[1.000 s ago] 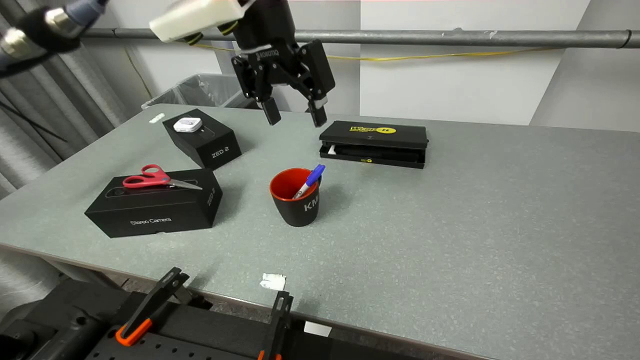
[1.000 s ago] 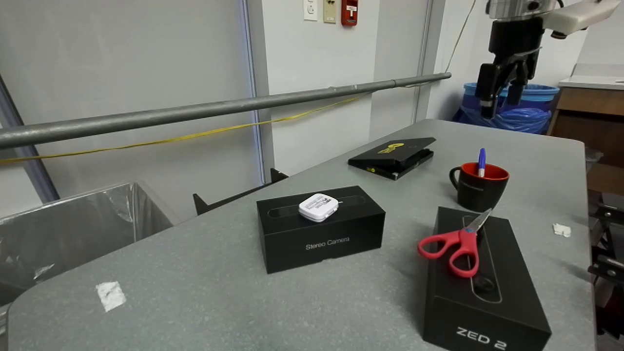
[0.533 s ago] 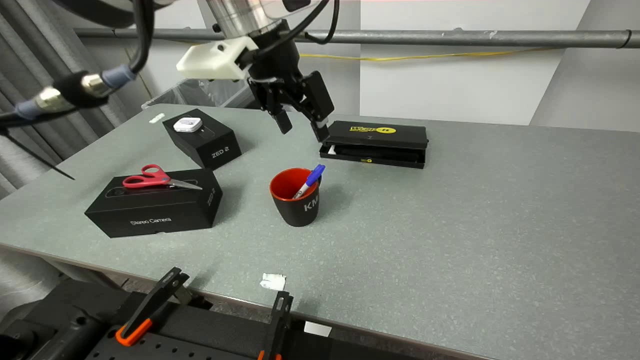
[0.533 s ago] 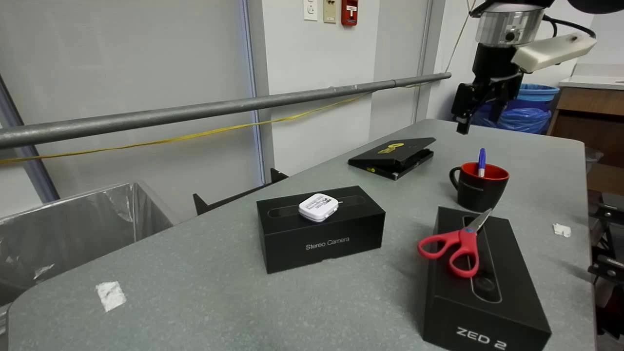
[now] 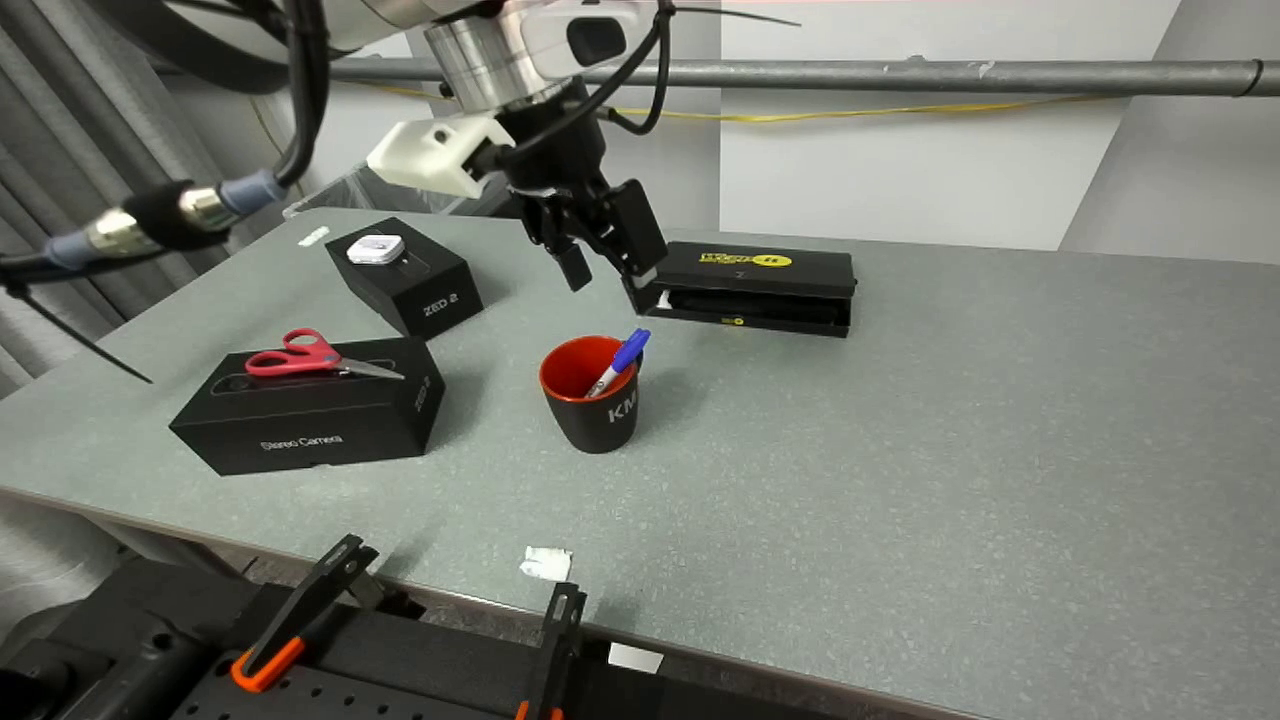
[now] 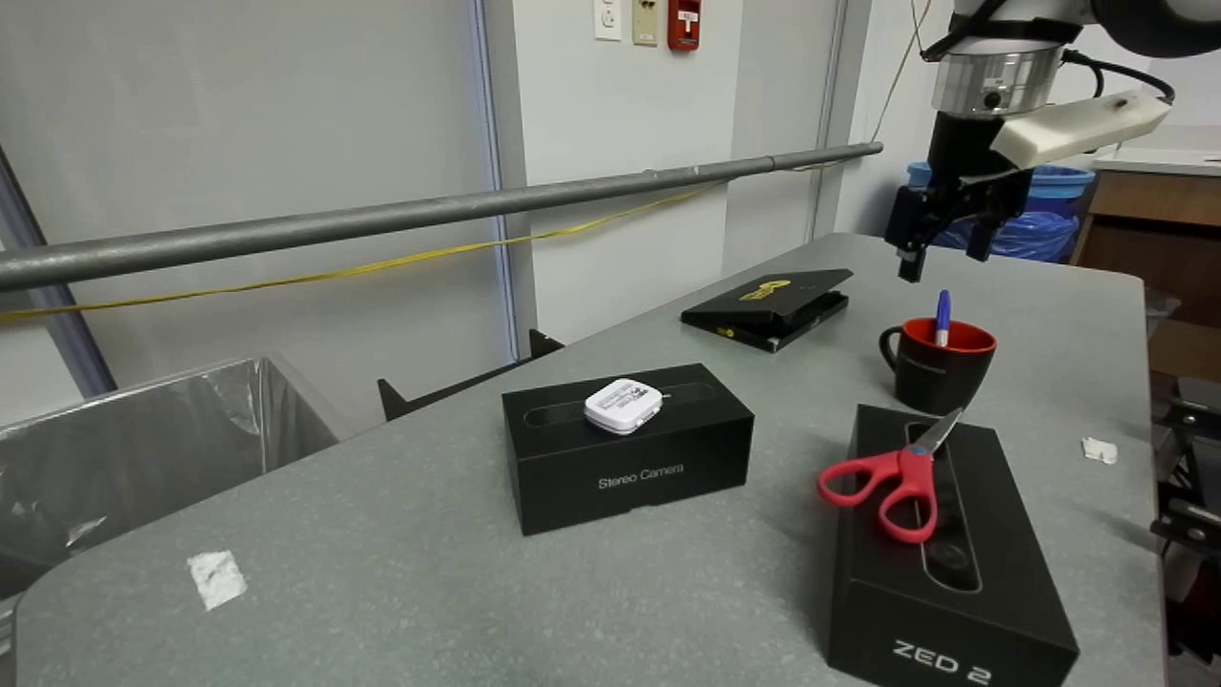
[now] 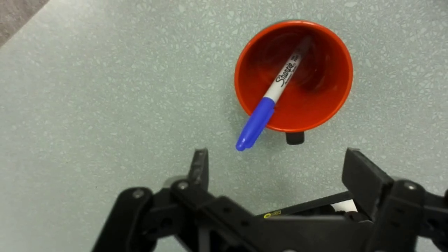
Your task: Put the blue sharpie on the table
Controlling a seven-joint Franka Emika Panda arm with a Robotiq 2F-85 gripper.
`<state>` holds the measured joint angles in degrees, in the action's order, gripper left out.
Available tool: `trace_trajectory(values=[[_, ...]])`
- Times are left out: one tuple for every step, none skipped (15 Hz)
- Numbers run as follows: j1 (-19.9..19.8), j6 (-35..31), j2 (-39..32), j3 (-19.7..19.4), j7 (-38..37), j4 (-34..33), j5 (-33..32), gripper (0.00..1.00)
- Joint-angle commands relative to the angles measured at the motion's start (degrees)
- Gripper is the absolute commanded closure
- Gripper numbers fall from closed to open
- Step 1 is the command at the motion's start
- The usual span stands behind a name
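Observation:
The blue sharpie (image 5: 629,352) leans in a black cup (image 5: 590,425) with a red inside. Its blue cap sticks up above the rim in both exterior views (image 6: 942,310). In the wrist view the sharpie (image 7: 258,120) lies across the cup's mouth (image 7: 322,105), with its cap over the rim beside the handle. The cup stands upright on the grey table (image 5: 950,480). My gripper (image 5: 608,285) is open and empty, above and behind the cup. In the wrist view its fingers (image 7: 274,157) are wide apart, and the cap's end lies just beyond the line between the fingertips.
A partly open black case (image 5: 760,265) lies behind the cup. Red-handled scissors (image 5: 305,357) lie on a black box (image 5: 320,420). A second black box (image 5: 410,280) bears a small white case (image 5: 376,249). A metal pole (image 5: 960,77) runs along the wall.
My gripper has come down toward the cup and stays open. The sharpie, the cup and the other objects have not moved.

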<state>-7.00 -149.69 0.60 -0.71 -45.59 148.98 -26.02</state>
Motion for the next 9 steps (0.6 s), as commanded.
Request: trace_trajectory(values=[[0.9,0.3,-0.7,-1.2,-0.5,-0.3,-0.8,0.00],[0.7,0.4,-1.1,-1.4,-1.2,-0.4,-1.5,0.00],[0.6,0.4,-1.4,-1.7,-1.7,-0.4,-2.1,0.00],[0.5,0.2,-1.7,-2.1,-2.5,-0.4,-2.9,0.00],[0.6,-0.4,-2.0,-2.4,-3.1,-0.3,-3.3,0.00],[0.6,-0.7,-2.3,-2.8,-4.2,-0.2,-4.3,0.00],[0.7,-1.0,-2.5,-3.2,-5.6,0.0,-5.8,0.00],[0.8,-1.9,-2.9,-3.6,-7.7,0.0,-7.6,0.00],[0.9,-2.5,-3.4,-3.9,-9.5,-0.1,-9.1,0.00]])
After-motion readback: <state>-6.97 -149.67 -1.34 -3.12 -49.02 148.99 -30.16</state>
